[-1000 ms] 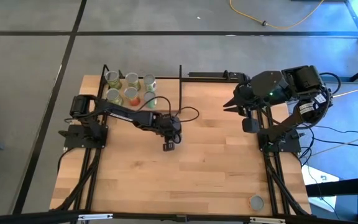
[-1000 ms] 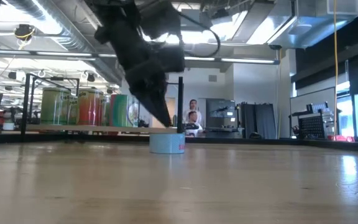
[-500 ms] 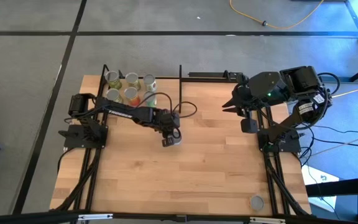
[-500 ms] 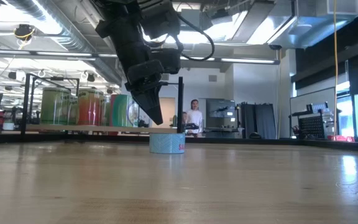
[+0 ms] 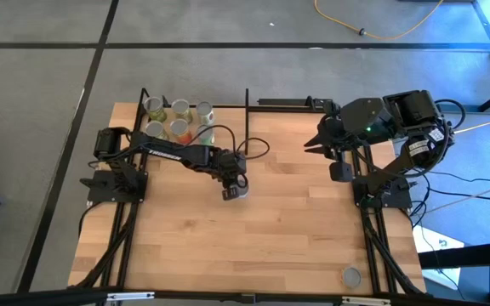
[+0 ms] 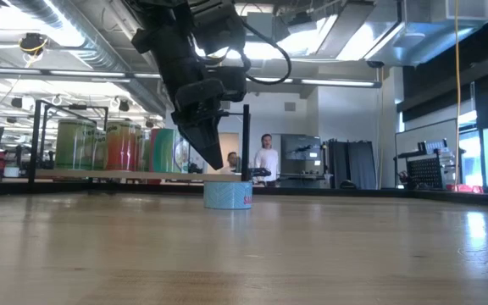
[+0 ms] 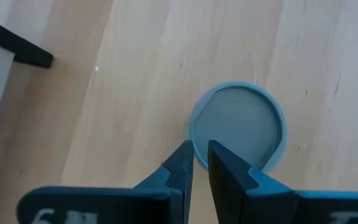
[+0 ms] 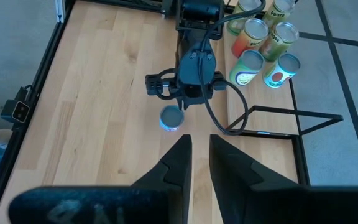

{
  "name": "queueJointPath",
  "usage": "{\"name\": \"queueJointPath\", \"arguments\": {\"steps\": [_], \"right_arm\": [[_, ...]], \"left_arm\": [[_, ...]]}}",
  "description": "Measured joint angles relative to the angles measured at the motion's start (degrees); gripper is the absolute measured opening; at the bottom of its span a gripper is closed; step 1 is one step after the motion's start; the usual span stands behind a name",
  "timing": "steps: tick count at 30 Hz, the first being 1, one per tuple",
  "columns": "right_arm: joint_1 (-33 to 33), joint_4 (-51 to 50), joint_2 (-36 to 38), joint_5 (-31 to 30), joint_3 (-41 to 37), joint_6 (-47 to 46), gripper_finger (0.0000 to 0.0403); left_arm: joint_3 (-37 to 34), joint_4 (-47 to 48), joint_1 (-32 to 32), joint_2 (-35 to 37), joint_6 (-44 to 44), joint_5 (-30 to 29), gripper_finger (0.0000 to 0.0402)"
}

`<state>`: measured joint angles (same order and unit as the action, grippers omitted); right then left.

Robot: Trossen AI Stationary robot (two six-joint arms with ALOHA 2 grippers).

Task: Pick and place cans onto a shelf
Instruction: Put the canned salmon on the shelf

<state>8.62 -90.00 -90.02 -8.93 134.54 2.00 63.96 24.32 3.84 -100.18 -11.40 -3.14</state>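
Left gripper (image 7: 201,163) hovered over blue can (image 7: 238,126), fingers nearly closed, holding nothing; right gripper (image 8: 201,155) closed, parked aside.

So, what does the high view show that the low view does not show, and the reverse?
Only the high view shows the right gripper, waiting at the table's far right side, a lone can near the front edge, and six silvery tops on the shelf. Only the low view shows a person in the room behind, and the gap between the left gripper and the blue can below. Both show that gripper, shut, over that can.
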Motion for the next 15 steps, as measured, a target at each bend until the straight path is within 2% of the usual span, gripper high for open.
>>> {"name": "queueJointPath", "arguments": {"steps": [15], "right_arm": [[0.0,0.0,0.0,0.0,0.0,0.0,0.0059]], "left_arm": [[0.0,-1.0,0.8,-3.2,-0.3,1.5,0.0041]]}}
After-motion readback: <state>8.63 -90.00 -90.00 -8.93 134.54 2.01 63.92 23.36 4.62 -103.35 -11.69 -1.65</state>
